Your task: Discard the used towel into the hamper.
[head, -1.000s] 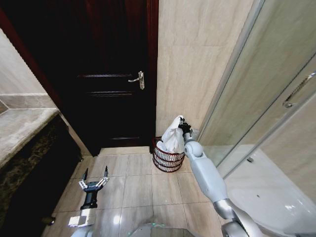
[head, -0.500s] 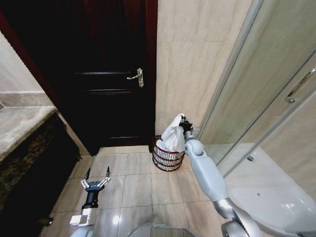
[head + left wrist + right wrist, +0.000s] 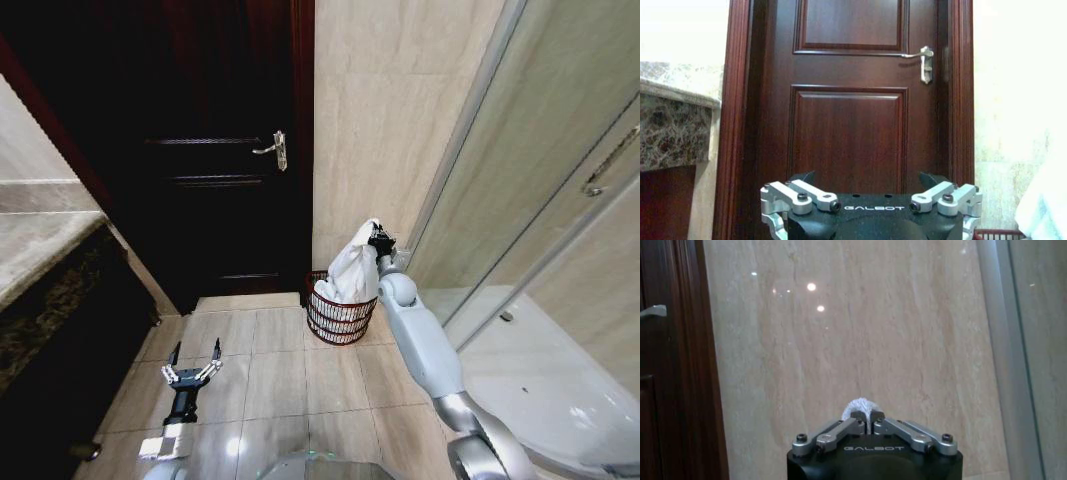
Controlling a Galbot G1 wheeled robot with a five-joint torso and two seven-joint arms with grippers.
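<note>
The right gripper [image 3: 378, 238] pinched the towel [image 3: 352, 272] shut above the hamper [image 3: 340, 322]; best lowered centred before releasing; left gripper [image 3: 193, 357] hung open

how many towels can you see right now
1: a white cloth towel, pinched by the right hand and hanging over the dark reddish-brown wire hamper by the beige tiled wall. More could be hidden inside the hamper.
</note>
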